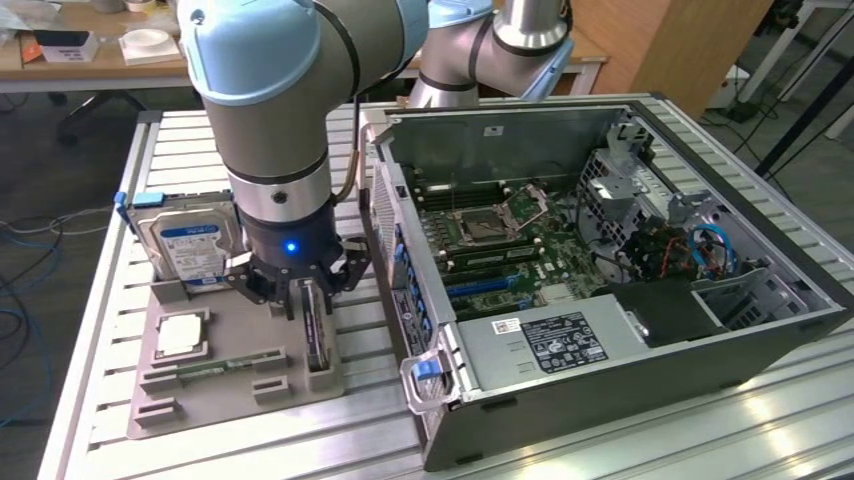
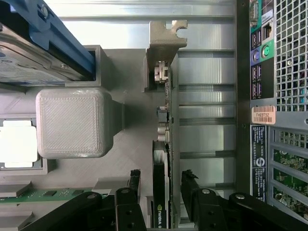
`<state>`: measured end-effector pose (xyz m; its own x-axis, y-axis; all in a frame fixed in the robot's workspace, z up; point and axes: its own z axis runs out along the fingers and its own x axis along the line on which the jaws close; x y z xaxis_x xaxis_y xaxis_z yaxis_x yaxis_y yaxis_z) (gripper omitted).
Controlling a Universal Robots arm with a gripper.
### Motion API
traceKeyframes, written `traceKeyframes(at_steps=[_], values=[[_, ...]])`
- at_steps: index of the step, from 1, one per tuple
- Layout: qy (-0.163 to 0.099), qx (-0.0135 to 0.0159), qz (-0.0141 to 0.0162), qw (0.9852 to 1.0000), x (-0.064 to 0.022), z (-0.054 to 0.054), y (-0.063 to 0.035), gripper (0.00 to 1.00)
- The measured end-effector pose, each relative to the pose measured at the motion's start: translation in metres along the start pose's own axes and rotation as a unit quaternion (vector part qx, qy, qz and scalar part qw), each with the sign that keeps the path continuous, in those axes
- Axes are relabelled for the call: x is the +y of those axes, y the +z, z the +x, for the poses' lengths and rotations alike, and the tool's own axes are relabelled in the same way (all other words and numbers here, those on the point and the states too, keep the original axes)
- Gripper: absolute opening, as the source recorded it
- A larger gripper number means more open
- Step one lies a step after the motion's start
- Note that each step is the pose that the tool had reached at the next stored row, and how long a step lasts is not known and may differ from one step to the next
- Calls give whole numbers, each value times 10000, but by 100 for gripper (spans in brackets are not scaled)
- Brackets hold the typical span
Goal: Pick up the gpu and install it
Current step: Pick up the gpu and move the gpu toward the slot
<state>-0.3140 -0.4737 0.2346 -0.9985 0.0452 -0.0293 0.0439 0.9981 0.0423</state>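
Two black fingers [image 2: 135, 179] of the gripper [image 1: 304, 292] stand wide apart, straddling the gpu [image 1: 318, 345] without touching it. The thin dark card sits on edge in a matte grey plastic holder [image 1: 214, 405], on the exterior view's left of the open metal computer case [image 1: 641, 330].

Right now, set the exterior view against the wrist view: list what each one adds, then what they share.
Exterior view adds: the arm's grey column, the motherboard inside the open case, and the power supply label.
Wrist view adds: the case's rear ports and an orange barcode sticker.
Shared: the gpu standing on edge in the grey holder, the open gripper straddling it with a finger on either side, the hard drive and the memory stick.
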Motion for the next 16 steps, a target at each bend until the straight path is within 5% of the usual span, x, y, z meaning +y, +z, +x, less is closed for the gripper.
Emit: traceKeyframes(at_steps=[13, 16], values=[[0, 0, 0, 10000, 0, 0, 0, 47], [0, 0, 0, 10000, 0, 0, 0, 40]])
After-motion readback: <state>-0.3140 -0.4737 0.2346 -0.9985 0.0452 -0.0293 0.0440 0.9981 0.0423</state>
